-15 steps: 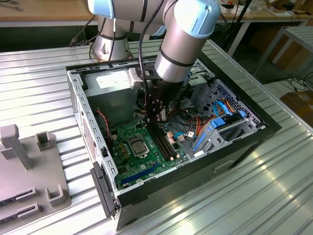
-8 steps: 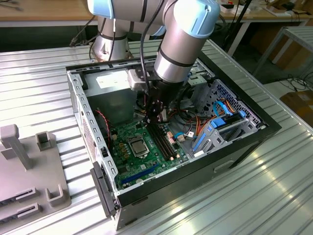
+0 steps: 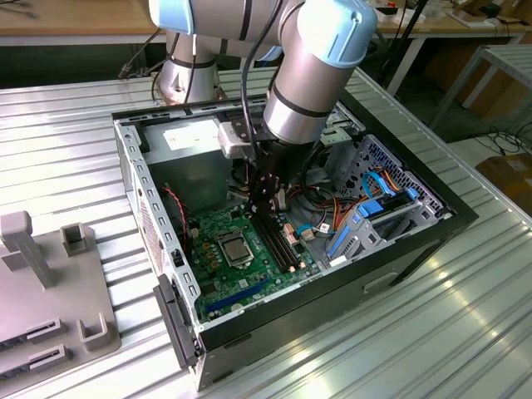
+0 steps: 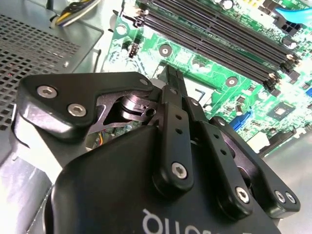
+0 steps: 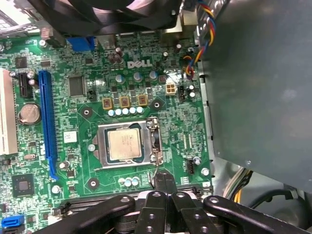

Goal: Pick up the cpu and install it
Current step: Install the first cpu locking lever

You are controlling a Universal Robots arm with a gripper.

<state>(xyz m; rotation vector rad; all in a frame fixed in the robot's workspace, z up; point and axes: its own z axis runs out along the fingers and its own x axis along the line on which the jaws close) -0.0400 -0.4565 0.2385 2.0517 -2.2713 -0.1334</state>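
Ribbed metal table [image 3: 66, 150], as I see it from my station in the exterior view. Directly on it: an open computer case [image 3: 416, 241], set across the table's middle and reaching toward its far edge; a grey plastic fixture [image 3: 50, 291] near the edge at the exterior view's left; the robot arm's base [image 3: 187, 79] at the far edge.
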